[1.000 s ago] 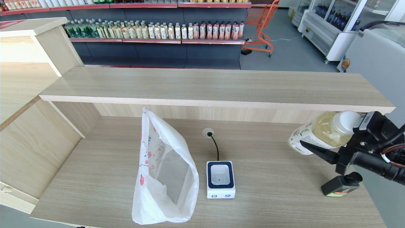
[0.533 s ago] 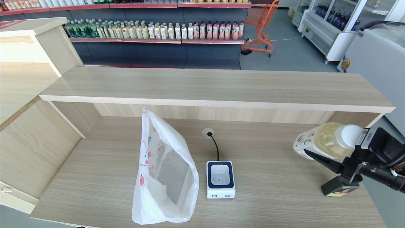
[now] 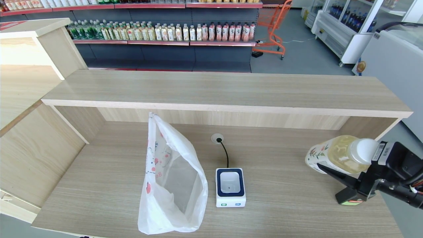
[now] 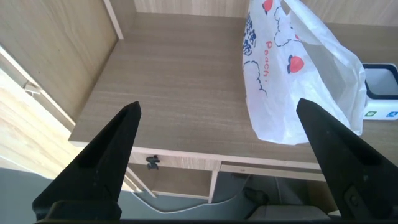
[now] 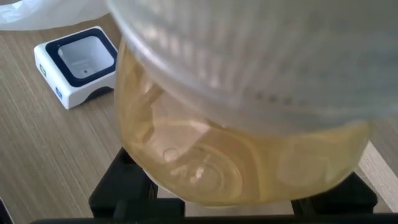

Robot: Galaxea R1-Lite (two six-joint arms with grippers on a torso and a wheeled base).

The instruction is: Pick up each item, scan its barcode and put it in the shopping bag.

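The left end effector hangs wide open, holding nothing, above the desk's near edge. The right end effector grips a tilted bottle above the desk's right end, well apart from the scanner and bag.

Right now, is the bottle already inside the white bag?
No, the bottle is held in the right gripper above the right end of the counter, well apart from the shopping bag.

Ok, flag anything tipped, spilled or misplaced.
Nothing spilled or damaged. A small dark item stands upright near the right edge of the counter; the bottle is sideways in the right gripper.
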